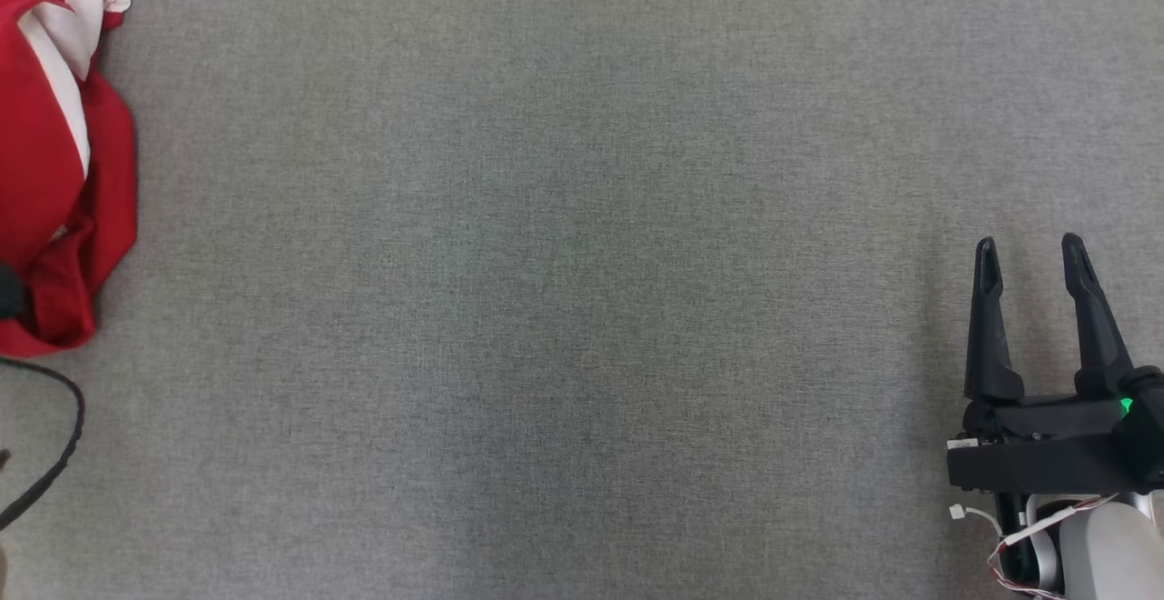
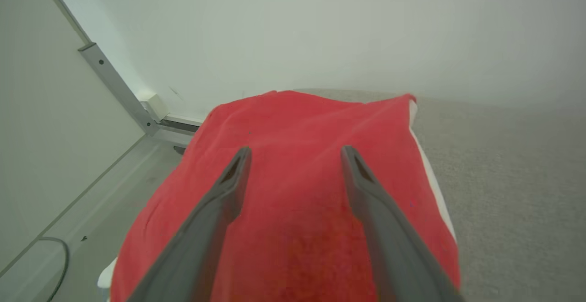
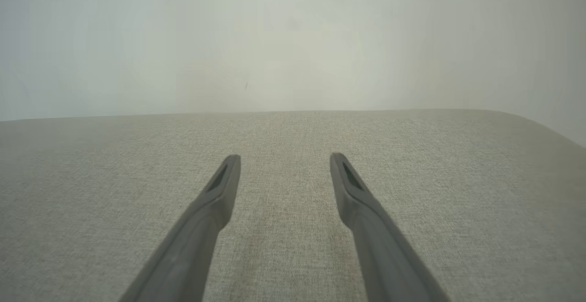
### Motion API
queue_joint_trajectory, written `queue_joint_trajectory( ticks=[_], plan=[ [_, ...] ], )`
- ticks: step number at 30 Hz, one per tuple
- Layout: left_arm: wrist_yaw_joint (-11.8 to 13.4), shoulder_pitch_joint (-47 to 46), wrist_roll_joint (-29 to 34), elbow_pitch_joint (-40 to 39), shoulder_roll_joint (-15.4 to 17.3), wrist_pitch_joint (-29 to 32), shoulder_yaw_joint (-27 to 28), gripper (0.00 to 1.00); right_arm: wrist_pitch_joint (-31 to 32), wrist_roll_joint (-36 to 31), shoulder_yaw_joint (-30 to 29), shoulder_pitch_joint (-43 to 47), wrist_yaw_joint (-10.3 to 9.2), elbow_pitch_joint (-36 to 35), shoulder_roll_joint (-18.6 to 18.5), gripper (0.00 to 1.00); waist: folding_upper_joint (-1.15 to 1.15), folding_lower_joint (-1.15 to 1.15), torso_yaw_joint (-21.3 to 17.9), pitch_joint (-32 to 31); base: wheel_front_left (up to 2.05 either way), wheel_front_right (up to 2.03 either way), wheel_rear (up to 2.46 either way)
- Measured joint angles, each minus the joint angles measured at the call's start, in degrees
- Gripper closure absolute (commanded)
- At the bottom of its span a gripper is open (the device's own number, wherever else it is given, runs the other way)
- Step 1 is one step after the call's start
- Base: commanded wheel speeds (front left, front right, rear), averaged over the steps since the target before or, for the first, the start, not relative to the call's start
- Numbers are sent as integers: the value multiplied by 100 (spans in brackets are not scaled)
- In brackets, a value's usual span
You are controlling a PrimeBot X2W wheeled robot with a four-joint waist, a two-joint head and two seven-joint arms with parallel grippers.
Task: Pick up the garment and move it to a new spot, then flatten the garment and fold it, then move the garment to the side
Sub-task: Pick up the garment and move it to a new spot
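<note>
A red garment [image 1: 55, 182] with white trim lies crumpled at the far left edge of the grey fabric surface in the head view. In the left wrist view the same garment [image 2: 297, 123] spreads under my left gripper [image 2: 295, 153], whose two fingers stand open just above the cloth with nothing between them. My right gripper [image 1: 1028, 250] rests at the lower right of the head view, open and far from the garment. The right wrist view has the right gripper [image 3: 284, 160] over bare grey fabric.
The grey fabric surface [image 1: 564, 291] stretches wide between the garment and the right gripper. A black cable [image 1: 64, 436] curls at the lower left. Beyond the surface's edge a metal frame [image 2: 119, 87] and a white wall [image 2: 320, 27] stand.
</note>
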Motion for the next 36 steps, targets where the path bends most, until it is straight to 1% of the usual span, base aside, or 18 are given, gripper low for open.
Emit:
queue_joint_trajectory(
  ticks=[2,4,7,11,14,15,16,17,18,23,26,29,32,33,36],
  plan=[
    [-1,-9,-8,286,33,207,-44,0,0,0,12,7,0,19,2,0,0,0,-18,-28,0,0,0],
    [-2,-8,-13,436,80,208,-71,0,0,1,54,7,0,33,5,0,-1,-1,-32,-69,0,0,0],
    [-5,27,18,772,216,474,-172,0,1,29,123,10,0,42,30,0,-1,-1,-75,-126,0,0,0],
    [-8,28,-104,1073,252,679,-186,0,0,71,137,26,0,47,64,0,-1,-1,-125,-207,0,0,0],
    [-9,49,-202,1346,259,942,-223,0,0,93,152,70,0,82,69,0,-1,-1,-150,-269,0,0,0],
    [-10,58,-255,1428,258,1024,-219,14,0,94,158,79,0,99,71,0,-1,-1,-160,-291,0,0,0],
    [-10,77,-275,1477,258,1069,-232,38,0,93,164,85,0,107,80,0,-1,-1,-169,-313,0,0,0],
    [-12,99,-286,1510,256,1087,-247,73,0,93,172,86,0,110,87,0,-1,-1,-179,-337,0,0,0],
    [-37,117,-305,1532,253,1084,-255,100,0,93,180,85,0,115,89,0,-1,-1,-188,-359,0,0,0],
    [27,155,-296,1583,243,857,-308,100,0,93,172,114,0,149,79,0,-1,-1,-211,-474,0,0,0],
    [101,123,-290,1471,241,511,-300,100,0,86,160,186,0,165,89,0,-1,-1,-195,-567,0,0,0],
    [102,5,-315,1308,244,212,-277,100,0,86,168,256,0,193,120,0,-1,-1,-158,-688,0,0,0],
    [97,-135,-308,1057,259,-45,-323,100,0,96,189,276,0,245,152,0,-1,-1,-108,-825,0,0,0],
    [63,-279,-297,817,266,-160,-409,100,0,112,209,297,0,266,199,0,-2,-1,-75,-926,0,0,0],
    [43,-519,-275,382,265,-250,-564,100,0,134,240,331,0,313,266,0,-1,-2,-36,-1080,0,0,0]
  ],
)
